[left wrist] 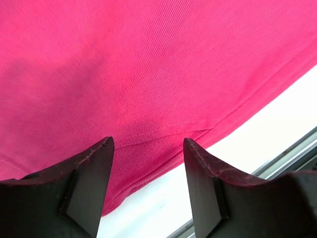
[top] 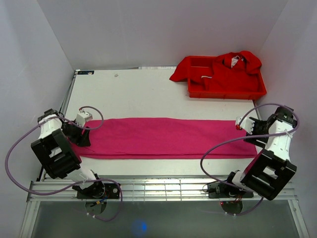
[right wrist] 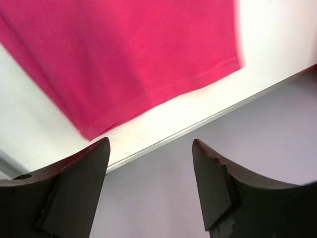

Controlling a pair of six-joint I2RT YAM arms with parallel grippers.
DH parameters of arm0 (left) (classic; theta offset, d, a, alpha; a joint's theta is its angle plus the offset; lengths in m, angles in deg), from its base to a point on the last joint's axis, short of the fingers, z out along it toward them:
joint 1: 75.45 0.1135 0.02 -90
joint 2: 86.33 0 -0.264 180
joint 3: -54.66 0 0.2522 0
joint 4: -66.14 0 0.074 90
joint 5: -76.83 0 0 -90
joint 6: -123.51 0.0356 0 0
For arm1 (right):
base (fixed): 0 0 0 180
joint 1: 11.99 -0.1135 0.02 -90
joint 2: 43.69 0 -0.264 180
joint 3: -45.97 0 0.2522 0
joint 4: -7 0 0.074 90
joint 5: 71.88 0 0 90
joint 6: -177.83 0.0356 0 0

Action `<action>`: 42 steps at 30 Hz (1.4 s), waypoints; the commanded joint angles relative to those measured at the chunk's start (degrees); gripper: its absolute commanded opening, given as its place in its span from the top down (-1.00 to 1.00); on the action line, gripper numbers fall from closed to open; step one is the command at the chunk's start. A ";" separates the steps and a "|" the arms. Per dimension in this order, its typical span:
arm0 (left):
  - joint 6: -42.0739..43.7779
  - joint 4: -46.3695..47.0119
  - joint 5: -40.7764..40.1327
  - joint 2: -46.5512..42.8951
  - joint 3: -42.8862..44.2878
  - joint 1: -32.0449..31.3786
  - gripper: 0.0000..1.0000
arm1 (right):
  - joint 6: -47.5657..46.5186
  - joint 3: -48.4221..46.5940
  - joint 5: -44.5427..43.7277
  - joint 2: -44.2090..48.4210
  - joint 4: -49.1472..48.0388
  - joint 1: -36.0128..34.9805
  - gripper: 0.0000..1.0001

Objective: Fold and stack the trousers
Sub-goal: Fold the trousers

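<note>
The magenta-pink trousers (top: pixel 163 138) lie flat in one long band across the table, from the left arm to the right arm. My left gripper (top: pixel 79 135) hovers at the band's left end, open, with nothing between its fingers. In the left wrist view the fabric (left wrist: pixel 148 64) fills most of the frame and its near hem runs just past the left gripper (left wrist: pixel 147 141). My right gripper (top: pixel 251 135) is at the band's right end, open and empty. The right wrist view shows the trousers' end (right wrist: pixel 129 54) beyond the right gripper (right wrist: pixel 151 141), apart from it.
A red plastic tray (top: pixel 225 94) at the back right holds bright red garments (top: pixel 233 69), one spilling over its left side. A metal rail (top: pixel 163 184) runs along the table's near edge. Grey walls stand close on both sides, and the right wall (right wrist: pixel 223 163) is near the right gripper.
</note>
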 commanded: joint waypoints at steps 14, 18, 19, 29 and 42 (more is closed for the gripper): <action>-6.89 1.17 8.27 -3.00 -0.04 -11.73 -0.08 | 60.80 -9.62 19.05 -9.52 -14.70 -51.61 0.21; -1.99 4.96 1.74 -5.46 -10.61 -14.55 0.01 | 66.19 -16.71 19.66 -16.55 -18.93 -58.55 0.33; -1.01 5.74 0.60 -6.25 -12.45 -15.42 0.03 | 67.15 -18.48 19.92 -19.87 -19.20 -60.65 0.35; 8.59 6.81 -1.72 -13.54 -21.45 -17.19 -0.16 | 85.78 -43.70 26.51 -41.50 -28.78 -65.60 -0.08; -22.26 11.55 19.05 -2.31 8.79 -17.19 -0.50 | 85.01 -55.33 31.88 -57.96 -30.10 -73.50 -0.18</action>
